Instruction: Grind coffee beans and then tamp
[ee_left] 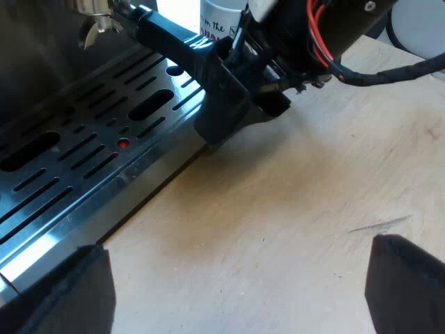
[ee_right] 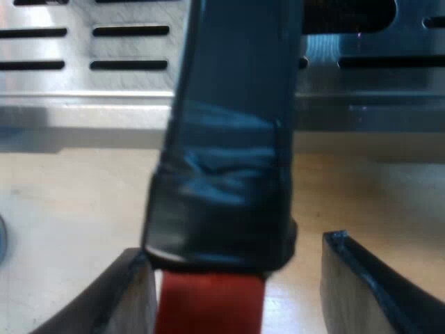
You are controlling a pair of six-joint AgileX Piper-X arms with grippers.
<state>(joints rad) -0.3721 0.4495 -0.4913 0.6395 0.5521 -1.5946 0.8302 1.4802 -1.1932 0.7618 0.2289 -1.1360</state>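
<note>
Our R tool (ee_right: pixel 235 275) stands wide around the holder handle (ee_right: pixel 229 139), not closed yet; handle's long axis runs 12-to-6 o'clock, red end (ee_right: pixel 208 306) at 6, at machine (ee_left: pixel 83 160) front. L tool (ee_left: pixel 240 254) wide, farther off.

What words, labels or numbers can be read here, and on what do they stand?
"the": black print on the white mug; the letters before it are unclear.
Red print under it on the mug: partly hidden by the handle, unreadable.
Drip tray: no text.
</note>
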